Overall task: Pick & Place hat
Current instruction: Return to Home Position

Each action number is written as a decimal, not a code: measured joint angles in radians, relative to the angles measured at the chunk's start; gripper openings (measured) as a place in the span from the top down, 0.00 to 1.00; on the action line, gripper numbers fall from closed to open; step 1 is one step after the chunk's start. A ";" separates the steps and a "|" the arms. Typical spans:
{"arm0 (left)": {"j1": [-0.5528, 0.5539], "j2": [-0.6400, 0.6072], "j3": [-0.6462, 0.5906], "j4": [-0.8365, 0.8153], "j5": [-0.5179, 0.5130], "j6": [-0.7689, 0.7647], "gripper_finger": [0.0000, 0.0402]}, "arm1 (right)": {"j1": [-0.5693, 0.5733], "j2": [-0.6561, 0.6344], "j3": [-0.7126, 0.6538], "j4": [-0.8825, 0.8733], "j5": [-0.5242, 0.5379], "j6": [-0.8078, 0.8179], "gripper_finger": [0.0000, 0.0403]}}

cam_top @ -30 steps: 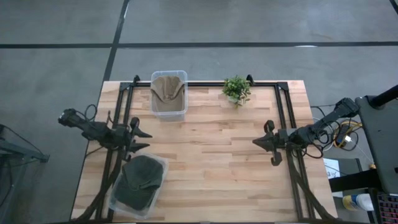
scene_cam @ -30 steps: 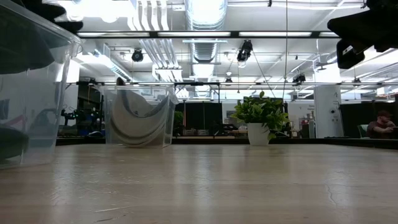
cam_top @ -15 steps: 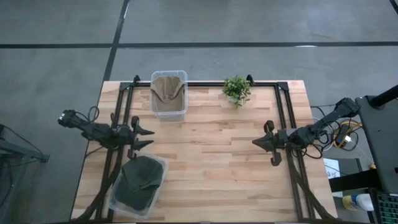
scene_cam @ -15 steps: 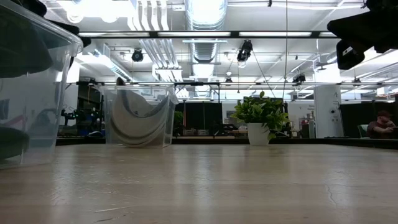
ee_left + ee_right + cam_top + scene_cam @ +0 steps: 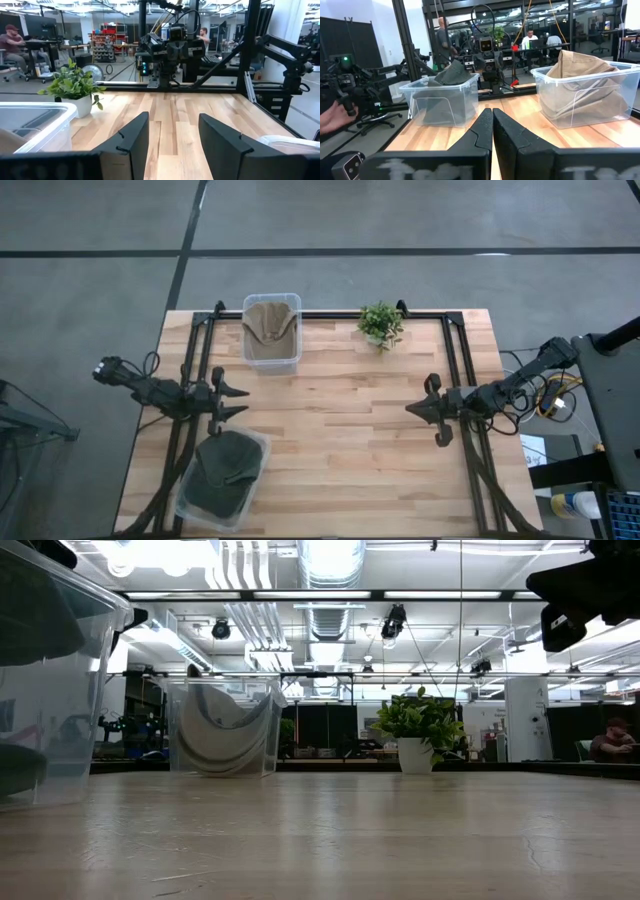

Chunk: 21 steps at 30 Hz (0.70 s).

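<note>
Seen from above, the left gripper (image 5: 237,402) hovers over the table's (image 5: 350,440) left side, its fingers (image 5: 131,137) spread apart and holding nothing. Just beside it, at the near-left corner, the dark green cap (image 5: 225,470) lies in a clear bin (image 5: 186,508), its long axis slanting along the bin's length. At the far edge, a brown cap (image 5: 270,325) fills a second bin (image 5: 245,350), lying lengthwise. A potted plant (image 5: 381,323) stands near it. The right gripper (image 5: 410,409) hangs over the right side, fingers (image 5: 481,131) pressed together, empty.
</note>
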 joint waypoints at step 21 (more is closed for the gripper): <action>0.000 0.000 0.000 -0.009 0.000 -0.002 0.59 | 0.000 0.000 0.000 0.000 0.000 0.000 0.98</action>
